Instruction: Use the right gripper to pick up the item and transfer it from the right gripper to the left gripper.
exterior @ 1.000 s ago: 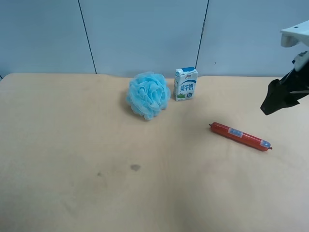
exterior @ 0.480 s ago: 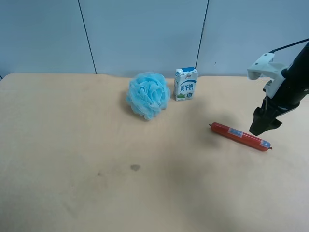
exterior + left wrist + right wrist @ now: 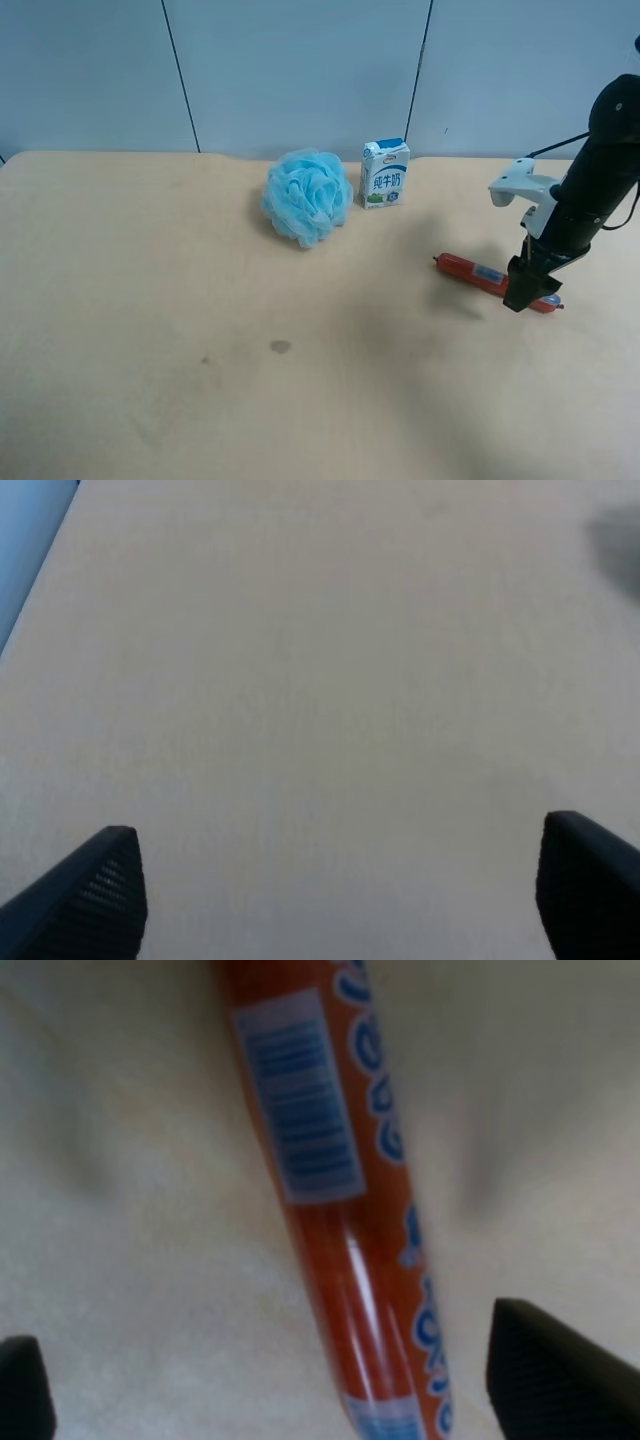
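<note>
A red-orange sausage stick [image 3: 478,272] with a blue-and-white label lies on the tan table [image 3: 200,300], at the right of the exterior high view. My right gripper [image 3: 522,295] is down over its far-right part, touching or nearly touching it. In the right wrist view the sausage [image 3: 340,1220] runs lengthwise between the two black fingertips, and the right gripper [image 3: 288,1385] is open with a fingertip [image 3: 550,1375] on each side and a gap to each. My left gripper [image 3: 345,885] is open and empty over bare table. It is out of the exterior high view.
A fluffy blue bath pouf [image 3: 307,196] and a small blue-and-white milk carton [image 3: 385,173] stand at the back middle of the table, well left of the sausage. A small dark stain [image 3: 280,346] marks the table's middle. A grey-blue wall stands behind.
My right arm has come in from the far right edge and dropped down, from above the table to the right end of the sausage. The sausage, pouf and carton have not moved.
</note>
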Motion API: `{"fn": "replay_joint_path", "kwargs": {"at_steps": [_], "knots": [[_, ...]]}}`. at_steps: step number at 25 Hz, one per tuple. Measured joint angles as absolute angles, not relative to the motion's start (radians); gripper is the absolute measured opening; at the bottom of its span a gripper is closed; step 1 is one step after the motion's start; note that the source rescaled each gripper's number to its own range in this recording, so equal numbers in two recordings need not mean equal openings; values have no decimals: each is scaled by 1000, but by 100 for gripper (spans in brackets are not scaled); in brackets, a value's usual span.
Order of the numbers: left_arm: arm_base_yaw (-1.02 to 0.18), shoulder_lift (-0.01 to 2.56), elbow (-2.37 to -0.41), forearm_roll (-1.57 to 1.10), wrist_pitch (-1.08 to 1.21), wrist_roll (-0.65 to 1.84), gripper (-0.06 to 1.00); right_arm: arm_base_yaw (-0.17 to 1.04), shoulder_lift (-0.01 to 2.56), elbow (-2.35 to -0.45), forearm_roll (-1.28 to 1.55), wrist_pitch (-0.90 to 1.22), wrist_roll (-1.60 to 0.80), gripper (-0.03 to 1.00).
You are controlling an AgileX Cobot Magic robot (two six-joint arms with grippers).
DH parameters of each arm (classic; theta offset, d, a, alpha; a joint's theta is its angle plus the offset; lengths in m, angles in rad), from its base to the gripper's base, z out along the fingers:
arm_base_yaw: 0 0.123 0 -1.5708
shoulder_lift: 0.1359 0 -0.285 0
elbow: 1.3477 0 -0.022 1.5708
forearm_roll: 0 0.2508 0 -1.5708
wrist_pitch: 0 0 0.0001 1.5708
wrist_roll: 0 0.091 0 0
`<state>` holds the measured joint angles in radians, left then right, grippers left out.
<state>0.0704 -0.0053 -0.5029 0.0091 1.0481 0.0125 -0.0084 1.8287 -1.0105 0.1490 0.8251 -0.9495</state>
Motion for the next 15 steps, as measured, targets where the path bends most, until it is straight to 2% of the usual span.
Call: {"fn": "replay_joint_path", "kwargs": {"at_steps": [15], "knots": [[70,-5,-503,9,1048,12,100,-8,1860,-1011,85,749,-949,88]]}}
